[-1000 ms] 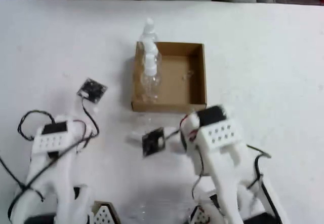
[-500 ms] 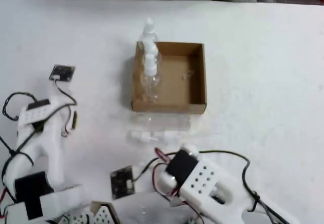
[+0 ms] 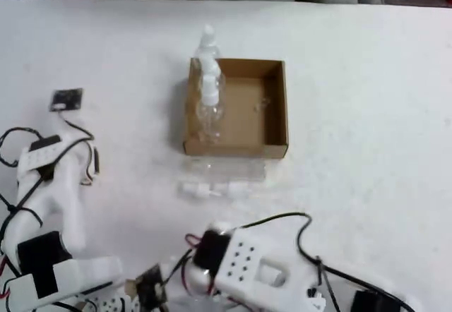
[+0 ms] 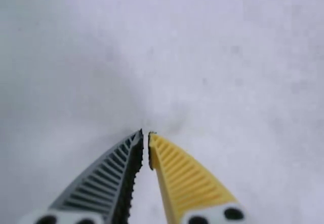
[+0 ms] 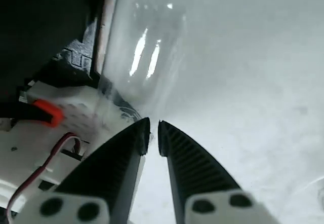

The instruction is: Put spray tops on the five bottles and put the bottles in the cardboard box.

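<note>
Though pinched together on nothing, right gripper (image 5: 154, 127) sits just beside a clear bottle (image 5: 147, 46). Left gripper (image 4: 145, 138) likewise closed, over table (image 4: 228, 57). Cardboard box (image 3: 275, 104), well ahead of both, holds upright spray-topped bottles (image 3: 209, 107); a lying bottle (image 3: 222, 179) rests just short of it.

Left gripper (image 4: 145, 133): jaws together, bare table (image 4: 217, 57) ahead of and on either side of the tips. Right gripper (image 5: 154, 123): jaws together, clear bottle (image 5: 144, 51) directly ahead, arm base hardware (image 5: 55, 112) close alongside, table surface on the opposite side.
</note>
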Robot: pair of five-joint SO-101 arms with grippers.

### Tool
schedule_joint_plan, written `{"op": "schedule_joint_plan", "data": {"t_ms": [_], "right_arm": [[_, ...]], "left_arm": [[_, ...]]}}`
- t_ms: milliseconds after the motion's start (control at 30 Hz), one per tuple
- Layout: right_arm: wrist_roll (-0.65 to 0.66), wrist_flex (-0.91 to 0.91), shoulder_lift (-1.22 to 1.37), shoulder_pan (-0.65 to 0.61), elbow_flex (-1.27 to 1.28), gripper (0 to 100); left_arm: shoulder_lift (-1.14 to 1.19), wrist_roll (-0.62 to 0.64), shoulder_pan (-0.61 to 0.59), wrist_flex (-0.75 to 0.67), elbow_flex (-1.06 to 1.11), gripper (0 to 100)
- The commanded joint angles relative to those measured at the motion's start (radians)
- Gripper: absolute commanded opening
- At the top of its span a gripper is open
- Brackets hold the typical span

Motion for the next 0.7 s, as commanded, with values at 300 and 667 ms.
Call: {"op": "schedule_joint_plan", "data": {"t_ms": [300, 667], "right_arm": [[-0.14, -0.021, -0.13, -0.229, -0.055, 1.7], [-0.21, -0.216, 0.094, -0.389, 0.012, 1.7]], "left_arm": [[0.004, 0.038, -0.03, -0.032, -0.068, 3], [0.004, 0.038, -0.03, -0.032, -0.069, 3]]}}
